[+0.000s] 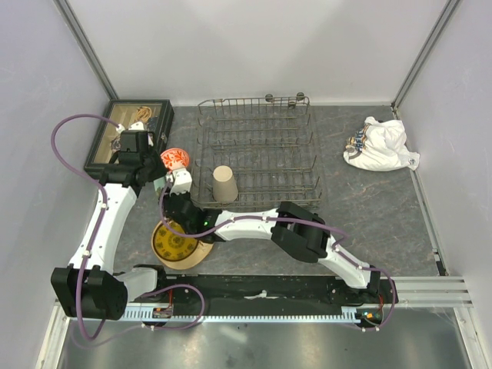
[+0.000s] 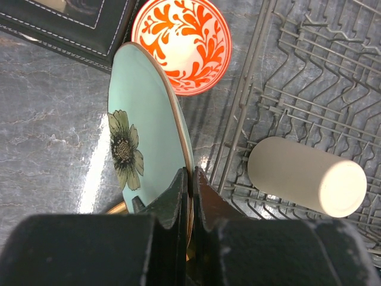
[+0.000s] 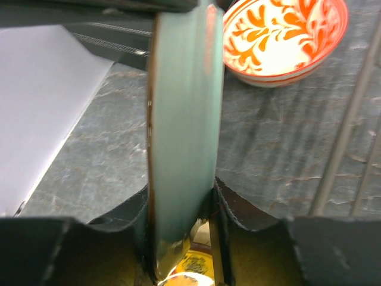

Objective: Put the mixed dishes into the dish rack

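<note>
The pale green flowered plate [image 2: 143, 149] stands on edge, held from both sides. My left gripper [image 2: 191, 176] is shut on its rim. My right gripper [image 3: 181, 196] is closed around the plate's edge [image 3: 184, 119], with both fingers touching it. In the top view the two grippers [image 1: 175, 188] [image 1: 173, 206] meet left of the dish rack [image 1: 257, 150]. The small red-orange bowl [image 1: 174, 159] sits on the table beside the rack. The beige cup [image 1: 224, 184] stands upside down in the rack's front left. The yellow plate [image 1: 175, 244] lies below the grippers on a tan plate [image 1: 201, 254]. The dark green mug is out of view.
A dark glass-topped box [image 1: 127, 132] stands at the back left, close to the left arm. A white cloth bundle [image 1: 380, 144] lies at the right. Grey walls close in the table on three sides.
</note>
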You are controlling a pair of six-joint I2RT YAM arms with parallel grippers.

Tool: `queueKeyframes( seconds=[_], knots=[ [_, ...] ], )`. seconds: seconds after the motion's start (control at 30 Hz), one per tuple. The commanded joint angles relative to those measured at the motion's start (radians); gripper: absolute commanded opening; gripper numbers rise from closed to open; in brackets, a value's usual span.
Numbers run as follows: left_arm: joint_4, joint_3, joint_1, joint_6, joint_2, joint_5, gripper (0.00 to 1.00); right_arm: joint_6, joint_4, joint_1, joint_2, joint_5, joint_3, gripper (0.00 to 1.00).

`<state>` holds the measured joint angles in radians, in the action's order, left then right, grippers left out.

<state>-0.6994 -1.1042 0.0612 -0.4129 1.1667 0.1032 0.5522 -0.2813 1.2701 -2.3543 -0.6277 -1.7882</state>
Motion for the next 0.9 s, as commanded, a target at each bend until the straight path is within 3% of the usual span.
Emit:
queueKeyframes(
  seconds=[0.0, 0.13, 0.17, 0.2, 0.37, 0.53, 0.57, 0.67, 0.87],
  knots=[
    [0.083, -0.059, 0.003, -0.029, -0.013, -0.011, 0.01, -0.021, -0.036, 0.009, 0.015, -0.010, 0.003, 0.29],
    [0.084, -0.060, 0.003, -0.026, -0.013, -0.014, 0.01, -0.021, -0.045, 0.008, 0.032, -0.021, 0.021, 0.12],
    [0.083, -0.060, 0.003, -0.026, -0.016, -0.017, 0.09, -0.023, -0.045, 0.009, 0.033, -0.024, 0.024, 0.02],
    [0.080, -0.062, 0.003, -0.026, -0.016, -0.020, 0.13, -0.018, -0.045, 0.008, 0.036, -0.023, 0.029, 0.00],
    [0.071, -0.063, 0.003, -0.026, -0.025, -0.008, 0.49, -0.005, -0.064, 0.005, 0.058, -0.024, 0.053, 0.00],
    [0.058, -0.066, 0.003, -0.018, -0.039, 0.012, 0.66, 0.000, -0.075, 0.000, 0.076, -0.027, 0.082, 0.00],
    [0.054, -0.074, 0.003, -0.017, -0.039, 0.016, 0.76, 0.000, -0.078, -0.002, 0.079, -0.029, 0.087, 0.00],
    [0.031, -0.088, 0.003, -0.009, -0.047, 0.045, 0.87, -0.003, -0.096, -0.003, 0.099, -0.033, 0.113, 0.00],
    [-0.003, -0.137, 0.002, 0.014, -0.120, 0.141, 0.93, -0.018, -0.119, -0.014, 0.142, -0.029, 0.156, 0.00]
  ],
)
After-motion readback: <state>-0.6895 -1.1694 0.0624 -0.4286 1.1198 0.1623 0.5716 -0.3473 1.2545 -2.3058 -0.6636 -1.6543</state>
